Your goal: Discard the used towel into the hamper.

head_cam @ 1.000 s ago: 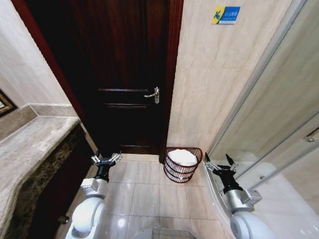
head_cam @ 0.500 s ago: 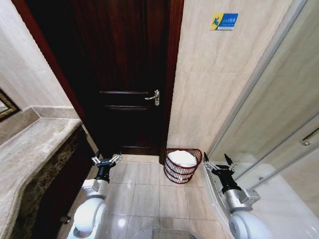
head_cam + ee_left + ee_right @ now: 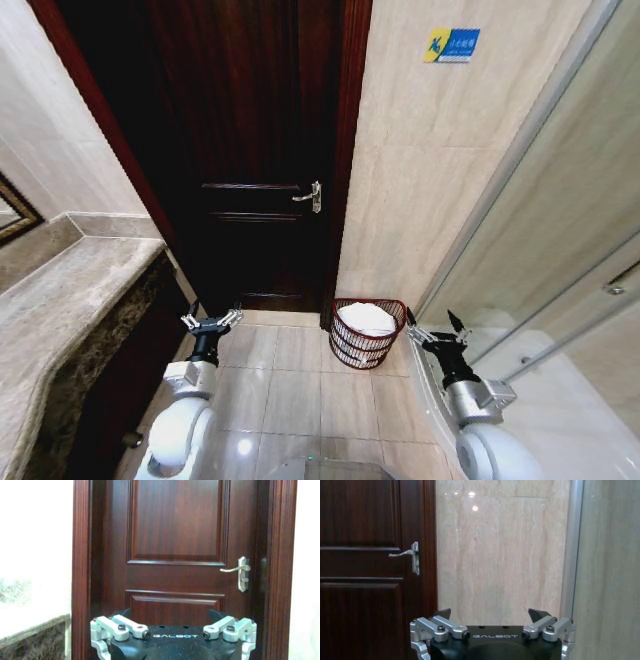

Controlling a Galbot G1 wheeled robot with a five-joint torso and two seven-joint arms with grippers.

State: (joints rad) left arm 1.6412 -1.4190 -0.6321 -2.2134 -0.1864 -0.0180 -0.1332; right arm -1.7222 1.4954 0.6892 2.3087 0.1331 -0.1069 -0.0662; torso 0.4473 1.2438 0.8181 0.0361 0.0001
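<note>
The hamper (image 3: 366, 334), a small round red-brown wire basket, stands on the tiled floor against the beige wall, just right of the door frame. A white towel (image 3: 367, 318) lies inside it. My left gripper (image 3: 210, 322) hangs open and empty to the hamper's left, in front of the dark door. To the hamper's right, by the glass shower panel, my right gripper (image 3: 433, 326) is open and holds nothing. Each wrist view shows its own open gripper, the left gripper (image 3: 170, 613) facing the door and the right gripper (image 3: 490, 612) facing the wall.
A dark wooden door (image 3: 250, 150) with a silver lever handle (image 3: 308, 196) is shut straight ahead. A marble counter (image 3: 70, 300) runs along the left. A glass shower enclosure (image 3: 560, 280) closes the right side. Tiled floor (image 3: 290, 380) lies between the arms.
The whole head view has shifted slightly, so the camera moved. Both grippers stay open and the towel stays in the hamper.
</note>
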